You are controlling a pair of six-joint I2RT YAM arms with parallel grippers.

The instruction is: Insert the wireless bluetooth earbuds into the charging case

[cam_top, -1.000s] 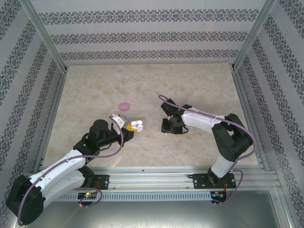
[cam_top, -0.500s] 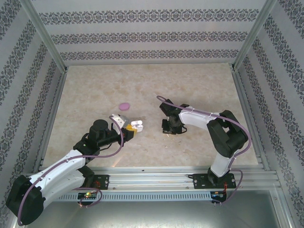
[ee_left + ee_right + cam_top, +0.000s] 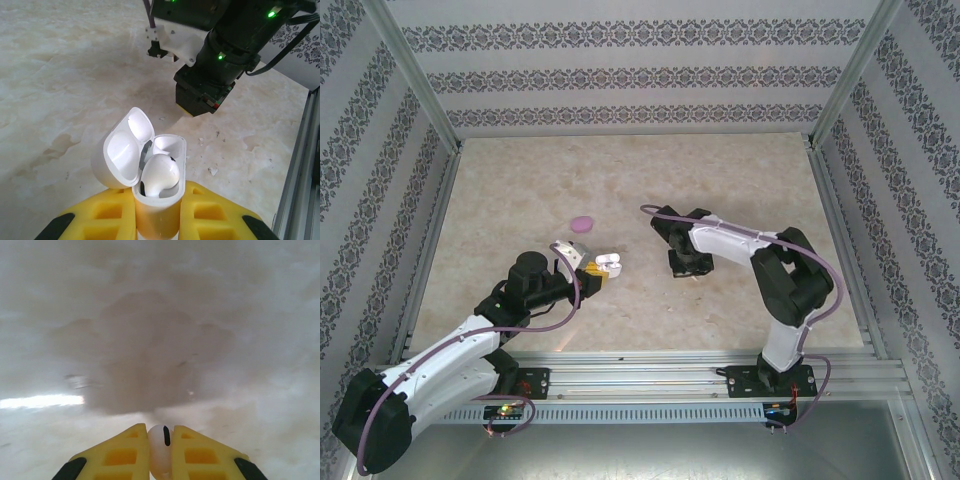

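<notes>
Case held open on the left, spare earbud pinched on the right.
The left jaws were clenched on the white charging case, lid up, with one seated earbud inside and the socket beside it empty. Further right, the right jaws gripped a second earbud close to the table. The smooth bud could slip or twist in that narrow pinch, then miss the socket.

Pale marbled tabletop inside patterned walls, left hand near the middle clasping an open white case, small purple oval case lying just beyond it, right hand pointed down at the tabletop, apart from the left.
</notes>
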